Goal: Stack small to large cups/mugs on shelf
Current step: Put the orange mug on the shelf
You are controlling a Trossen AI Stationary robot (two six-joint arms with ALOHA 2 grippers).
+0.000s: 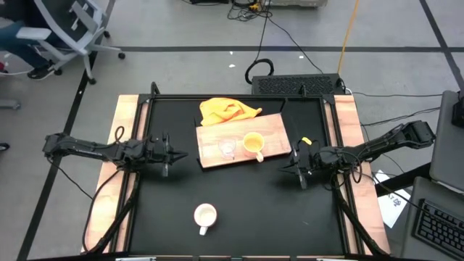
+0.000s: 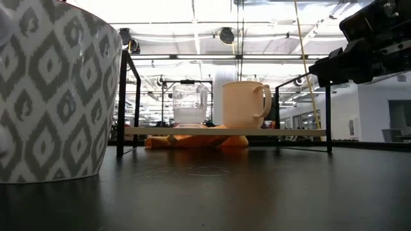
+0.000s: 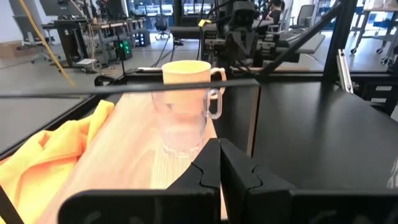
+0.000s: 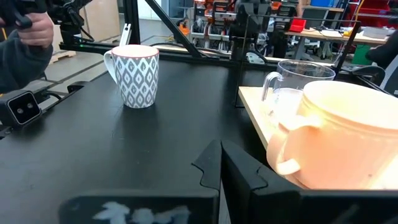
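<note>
The wooden shelf board lies at the table's far middle. On it stand the clear glass cup and the yellow-orange mug, side by side. The white patterned mug stands on the black table near the front edge. My left gripper is shut and empty, left of the board, pointing at the glass cup. My right gripper is shut and empty, right of the board, close to the yellow-orange mug.
A yellow cloth lies bunched at the board's far left corner, partly under it. A black frame rims the table. A small yellow item lies right of the board. Bare black table spreads around the white mug.
</note>
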